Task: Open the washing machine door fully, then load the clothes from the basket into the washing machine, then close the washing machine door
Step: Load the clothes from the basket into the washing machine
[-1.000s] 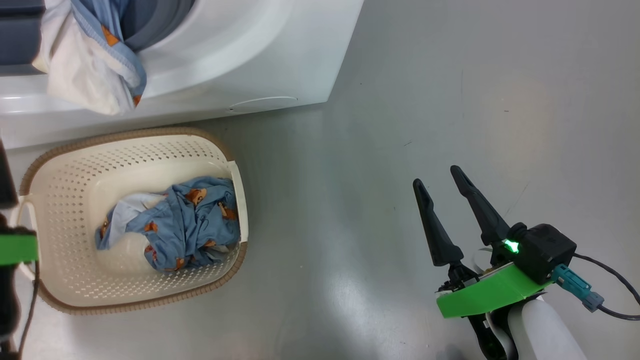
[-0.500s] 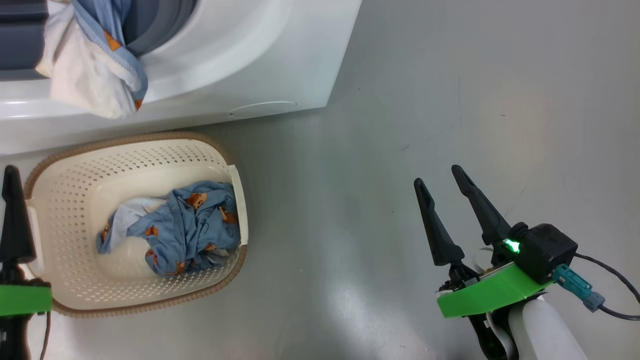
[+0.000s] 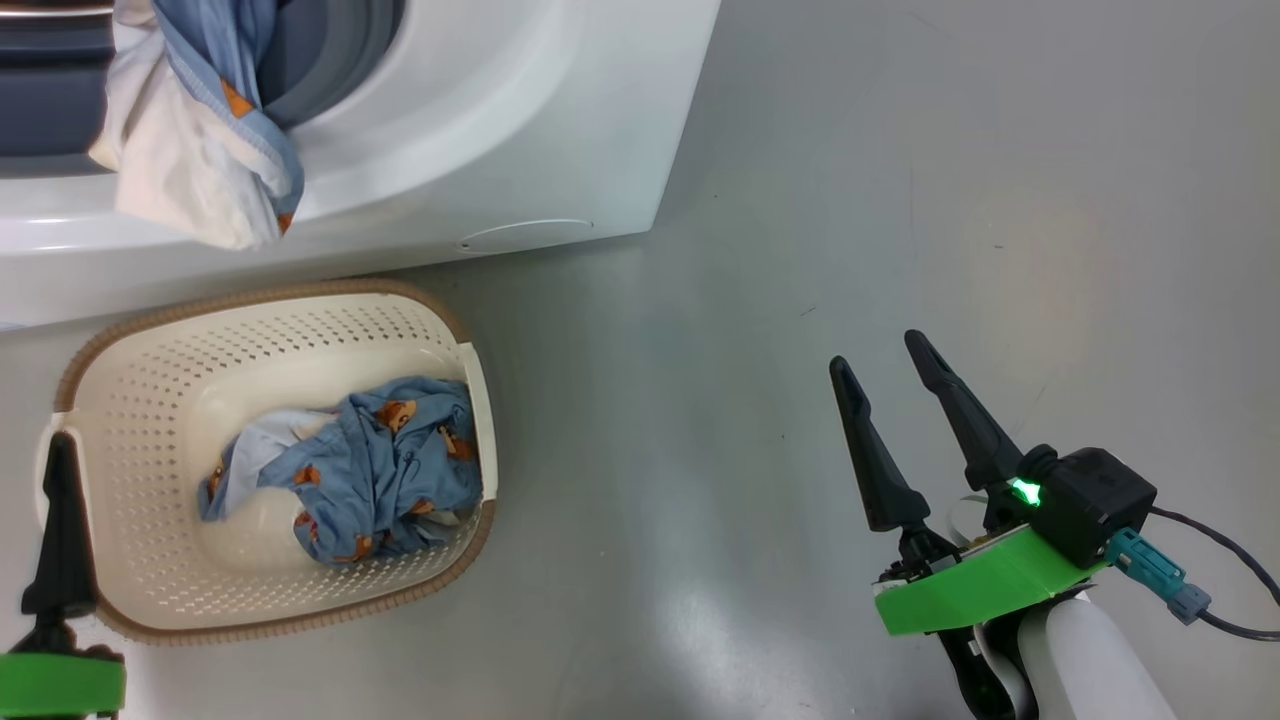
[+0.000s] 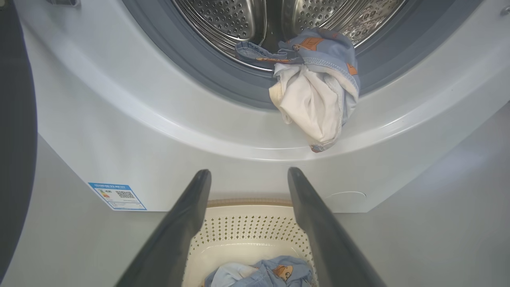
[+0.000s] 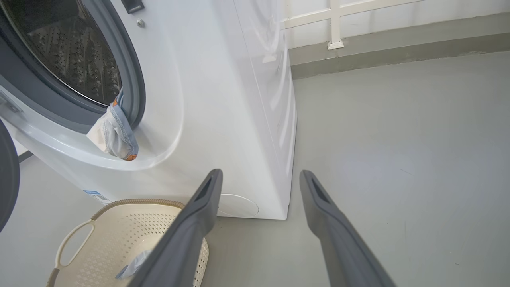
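Beyond the tips of the left gripper [image 4: 249, 171], whose fingers [image 4: 175, 239] are smooth, matt dark plastic, we see the washing machine [image 4: 119, 131] in glossy white, its drum [image 4: 223, 20] of bright perforated metal and its seal [image 4: 191, 59] of matt grey rubber. Over the seal, the clothes [image 4: 314, 103] are soft, creased cloth. Between the fingers we note the basket [image 4: 247, 231] of cream perforated plastic with a brown woven-look rim [image 4: 247, 202]. Beside the fingers, the floor [image 4: 438, 223] is smooth grey, faintly shiny.

The head view's edge cuts my left end effector [image 3: 60, 540] down to one dark finger. The glossy black round washing machine door [image 4: 14, 139] runs off the left wrist view. I cannot read the tiny print on the blue label sticker [image 4: 117, 196].
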You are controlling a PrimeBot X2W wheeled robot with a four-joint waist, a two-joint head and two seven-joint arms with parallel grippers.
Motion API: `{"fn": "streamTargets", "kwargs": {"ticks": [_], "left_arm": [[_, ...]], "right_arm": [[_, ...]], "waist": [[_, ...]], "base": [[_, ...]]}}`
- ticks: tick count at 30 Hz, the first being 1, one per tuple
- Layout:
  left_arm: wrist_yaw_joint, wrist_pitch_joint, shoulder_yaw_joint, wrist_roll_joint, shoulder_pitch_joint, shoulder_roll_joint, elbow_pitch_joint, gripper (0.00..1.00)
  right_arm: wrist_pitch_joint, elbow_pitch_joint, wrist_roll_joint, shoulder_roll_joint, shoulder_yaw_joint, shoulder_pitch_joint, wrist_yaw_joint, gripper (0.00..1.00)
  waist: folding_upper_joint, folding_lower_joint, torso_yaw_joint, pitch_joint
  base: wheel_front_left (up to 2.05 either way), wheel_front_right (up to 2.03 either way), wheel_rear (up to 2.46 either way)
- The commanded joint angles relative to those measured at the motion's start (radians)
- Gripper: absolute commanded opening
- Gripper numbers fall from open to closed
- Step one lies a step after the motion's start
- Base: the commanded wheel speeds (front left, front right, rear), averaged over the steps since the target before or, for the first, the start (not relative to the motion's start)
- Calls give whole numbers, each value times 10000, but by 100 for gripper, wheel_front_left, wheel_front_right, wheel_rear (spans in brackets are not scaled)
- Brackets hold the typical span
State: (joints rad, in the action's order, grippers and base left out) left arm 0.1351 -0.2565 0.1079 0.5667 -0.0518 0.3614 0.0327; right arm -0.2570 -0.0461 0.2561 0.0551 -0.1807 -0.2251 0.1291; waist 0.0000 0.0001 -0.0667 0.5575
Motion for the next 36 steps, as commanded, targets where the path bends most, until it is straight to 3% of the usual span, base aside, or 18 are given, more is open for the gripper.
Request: {"fn": "streamTargets", "kwargs": {"ticks": [1,23,36], "left_arm": [[-44,-53,460,-101,158,278,-174,100],[-44,-53,481,-163,170,164,-112,100],[-44,-53,-421,719,-1389,908,298,100]], "right_arm": [[-48,215,-52,-49,-216,234,16,100],[-48,189,43,-49,-259,309,16,100],[-48,189,194,-49,-404,283,16,100]], "waist": [[0,-1,-10,-10],[0,-1,-170,-65],[0,-1,-484,-59]], "base": [[0,0,0],[0,0,0],[0,0,0]]}}
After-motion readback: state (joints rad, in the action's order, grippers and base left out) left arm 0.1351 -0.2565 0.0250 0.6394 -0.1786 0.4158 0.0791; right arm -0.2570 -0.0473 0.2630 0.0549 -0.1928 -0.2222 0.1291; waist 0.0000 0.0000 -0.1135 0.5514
